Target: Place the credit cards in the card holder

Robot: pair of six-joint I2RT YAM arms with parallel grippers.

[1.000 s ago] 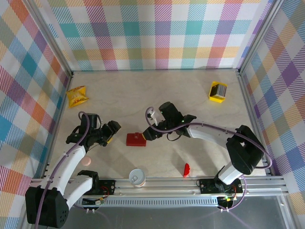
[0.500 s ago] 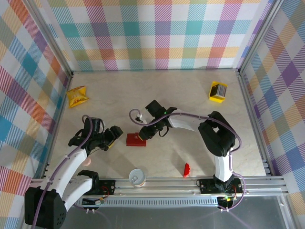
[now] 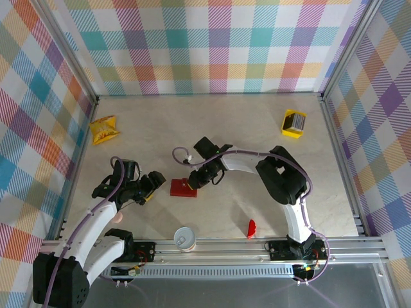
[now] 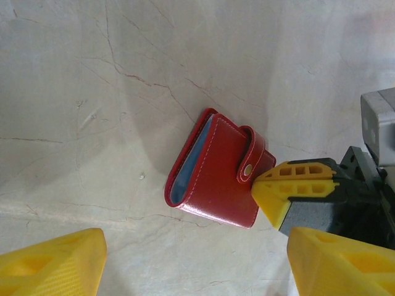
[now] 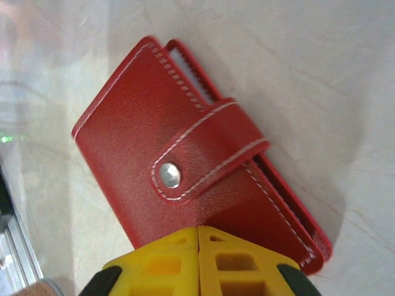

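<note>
Your top view adds the credit cards (image 3: 294,122), far from the red, snapped-shut card holder (image 3: 183,187). Right gripper (image 5: 199,246) together at its edge — left gripper (image 4: 197,265) apart.

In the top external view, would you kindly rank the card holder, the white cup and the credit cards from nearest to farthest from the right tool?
1. card holder: mid-table, right at the tip of the right tool.
2. white cup: at the near edge, by the rail.
3. credit cards: toward the far right corner.
</note>
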